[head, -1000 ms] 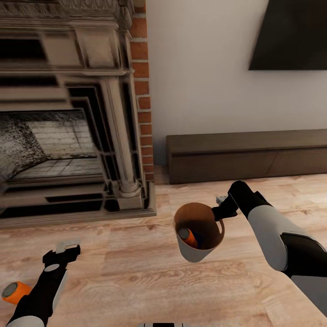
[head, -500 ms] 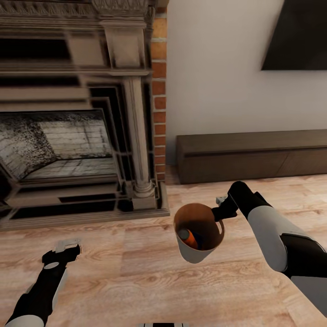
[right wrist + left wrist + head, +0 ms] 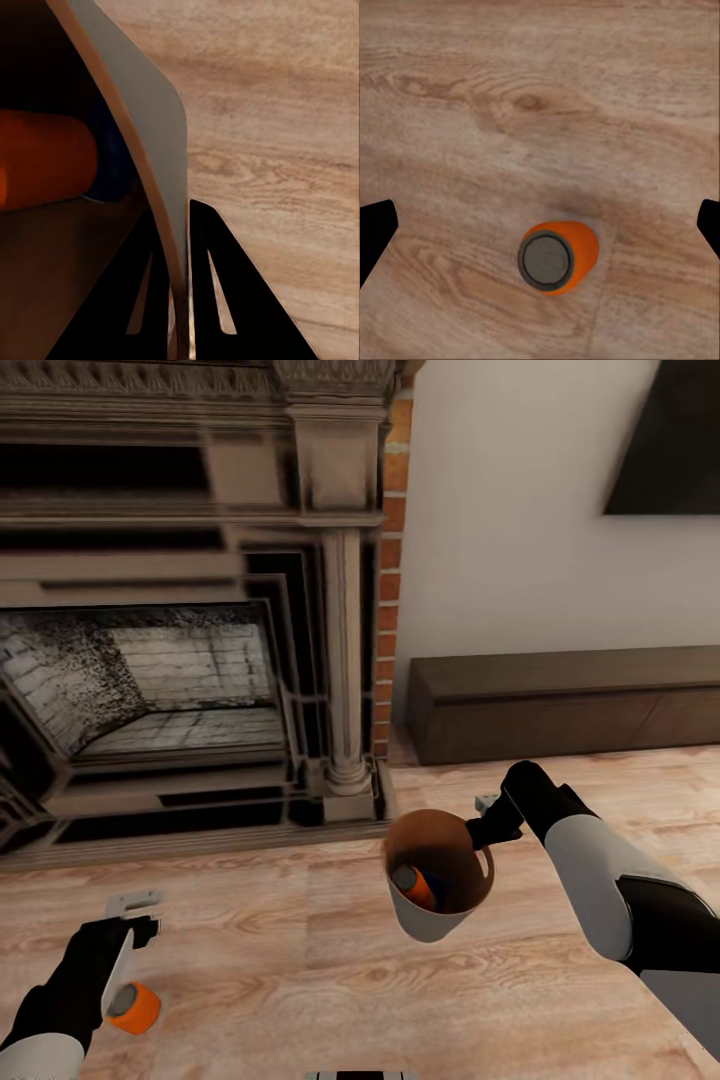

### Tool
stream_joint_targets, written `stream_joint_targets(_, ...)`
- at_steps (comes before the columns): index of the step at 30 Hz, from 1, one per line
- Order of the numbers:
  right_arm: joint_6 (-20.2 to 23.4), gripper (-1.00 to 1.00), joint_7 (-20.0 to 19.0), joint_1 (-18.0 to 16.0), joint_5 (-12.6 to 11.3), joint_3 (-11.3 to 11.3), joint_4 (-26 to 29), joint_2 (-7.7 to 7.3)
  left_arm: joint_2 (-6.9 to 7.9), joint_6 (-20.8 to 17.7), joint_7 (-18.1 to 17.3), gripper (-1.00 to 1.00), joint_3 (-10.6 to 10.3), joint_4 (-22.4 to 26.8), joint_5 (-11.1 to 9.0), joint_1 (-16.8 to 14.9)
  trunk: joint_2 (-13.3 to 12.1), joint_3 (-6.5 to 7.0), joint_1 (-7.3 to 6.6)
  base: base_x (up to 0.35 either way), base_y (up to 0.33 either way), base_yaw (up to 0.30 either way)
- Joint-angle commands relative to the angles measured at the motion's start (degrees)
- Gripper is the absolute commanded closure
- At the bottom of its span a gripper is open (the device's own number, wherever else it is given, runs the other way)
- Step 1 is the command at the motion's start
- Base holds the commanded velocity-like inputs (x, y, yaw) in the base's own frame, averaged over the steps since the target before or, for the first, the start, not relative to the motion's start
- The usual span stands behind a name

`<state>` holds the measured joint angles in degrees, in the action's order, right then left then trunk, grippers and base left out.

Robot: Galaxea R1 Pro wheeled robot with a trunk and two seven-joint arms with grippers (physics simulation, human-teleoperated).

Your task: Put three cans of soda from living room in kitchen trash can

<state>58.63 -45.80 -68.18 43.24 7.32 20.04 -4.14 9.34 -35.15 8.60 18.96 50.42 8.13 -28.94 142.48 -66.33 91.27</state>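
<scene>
The pale grey trash can [image 3: 432,916] hangs tilted above the wood floor, brown inside. My right gripper [image 3: 484,812] is shut on its rim; in the right wrist view both fingers [image 3: 214,300] pinch the bin wall [image 3: 146,112]. Inside lie an orange soda can [image 3: 414,883] [image 3: 45,161] and a dark blue one [image 3: 112,169] beside it. Another orange can [image 3: 137,1008] [image 3: 556,257] stands upright on the floor, partly behind my left forearm. My left gripper [image 3: 131,908] [image 3: 540,229] hovers above it, open, fingertips wide at either side.
The stone fireplace [image 3: 200,660] with its brick edge [image 3: 393,560] rises straight ahead. A long low dark-brown cabinet [image 3: 560,700] runs along the white wall at the right, under a black TV [image 3: 670,450]. Light wood plank floor [image 3: 280,960] lies around both arms.
The whole view has swung left, so fireplace and cabinet slid right. The left arm swung with it and now sits over the orange floor can. Right gripper still holds the bin.
</scene>
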Motion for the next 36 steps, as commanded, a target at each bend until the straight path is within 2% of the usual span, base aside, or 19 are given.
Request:
stream_joint_targets(1,0.6,1.00,-0.3,0.0,-1.6,0.3,0.0,0.01,0.05,-0.4,0.0,-1.00,0.0,0.0,0.0,0.0,0.0,0.01,-0.01,0.000,0.320,0.000)
stream_joint_targets(4,0.6,1.00,0.8,0.0,-1.6,0.3,0.0,0.08,0.26,-3.6,0.1,-1.00,0.0,0.2,0.0,-0.1,0.0,0.01,-0.01,0.000,0.319,0.000)
stream_joint_targets(7,0.6,1.00,1.1,0.0,-1.6,0.3,0.0,0.18,0.34,-5.0,0.1,-1.00,0.0,0.1,0.1,-0.1,0.0,0.01,-0.01,0.000,0.251,0.000)
stream_joint_targets(12,0.6,1.00,1.3,0.1,-1.6,0.3,0.0,0.26,0.36,-8.4,0.0,-1.00,-0.1,0.3,0.3,-0.1,0.0,0.01,-0.01,0.000,0.059,0.000)
stream_joint_targets(21,0.6,1.00,1.3,0.3,-1.6,0.3,0.0,0.27,-0.14,-10.0,-0.5,-1.00,-0.4,-0.2,0.5,-0.1,0.0,0.01,-0.01,0.000,0.007,0.000)
stream_joint_targets(36,0.6,1.00,1.3,0.8,-1.6,0.2,0.1,0.35,-0.28,-10.2,-0.8,-1.00,-0.4,-1.8,0.4,-0.1,0.0,0.01,-0.01,0.000,0.000,0.000)
